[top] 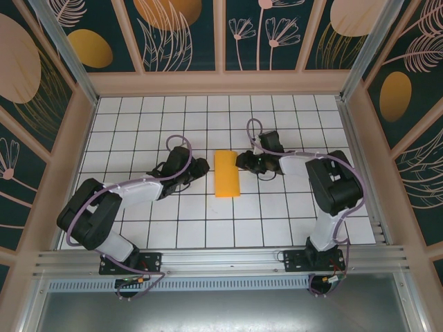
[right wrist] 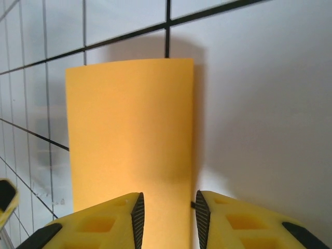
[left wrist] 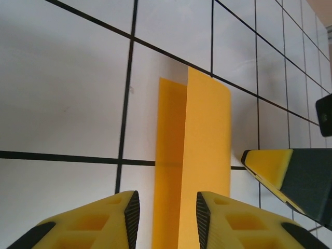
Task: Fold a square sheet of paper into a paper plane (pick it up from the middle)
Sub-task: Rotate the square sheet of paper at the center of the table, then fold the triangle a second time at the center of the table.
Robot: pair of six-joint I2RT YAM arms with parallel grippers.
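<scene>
You had the white tiled table [top: 138, 228] under both arms, and the patterned walls [top: 180, 34] stood around it. Your left arm [top: 131, 190] and your right arm [top: 332, 180] both reached to the middle of the table, so that the two grippers faced each other.

The sheet of paper [top: 226, 173] lay between them on the tiles, folded in half into a narrow orange-yellow strip. It was just to the right of the left gripper [top: 201, 168] and just to the left of the right gripper [top: 243, 161].

In the left wrist view the strip ran straight ahead from the gap of the left gripper's fingers [left wrist: 124, 212]. A straight line went along it, darker on the left side and lighter on the right. One yellow finger [left wrist: 267, 165] of the right gripper stood near its far edge.

In the right wrist view one long edge of the paper ran into the gap between the right gripper's fingers [right wrist: 218, 215].

Both grippers had their jaws apart and held nothing. I cannot tell if any pad touched the paper.
</scene>
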